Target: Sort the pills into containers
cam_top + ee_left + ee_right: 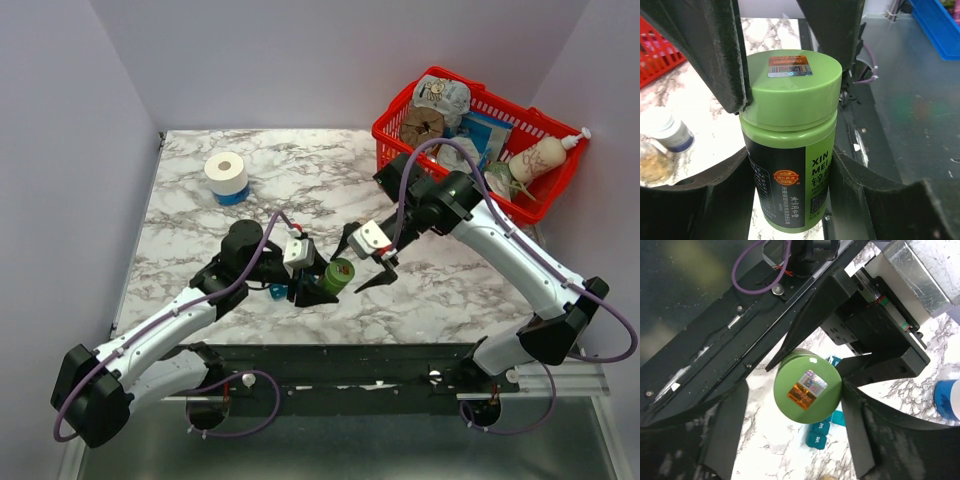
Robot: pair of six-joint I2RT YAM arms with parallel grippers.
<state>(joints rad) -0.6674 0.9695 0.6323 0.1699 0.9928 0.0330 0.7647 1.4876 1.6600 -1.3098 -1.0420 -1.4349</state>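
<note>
Pill organiser (821, 432), teal, lies flat on the marble surface (450, 280). In the top view it sits just beside the green bottle (790, 170) at about 9 o'clock. In the right wrist view a few of its compartments peek out at 5 o'clock under the bottle's lid (807, 392); whether they are open I cannot tell.

Left pincer (318, 288) is clamped narrow on the bottle's body, below the lid. Right pincer (360, 262) stands wide, one finger on each side of the lid, apparently not touching it.

Judged from here, the main risks come at the lid:
- If the right pincer closes off-centre, it could shove the bottle sideways and loosen the left grip on its smooth label.
- As the lid is twisted, the whole bottle may turn in the left fingers instead of the lid coming free.
- The bottle seems tipped with its lid toward about 1 o'clock, so once it is open, pills could spill onto the surface and miss the compartments.
- The organiser lies close under the left arm, so a downward slip could knock it askew.
</note>
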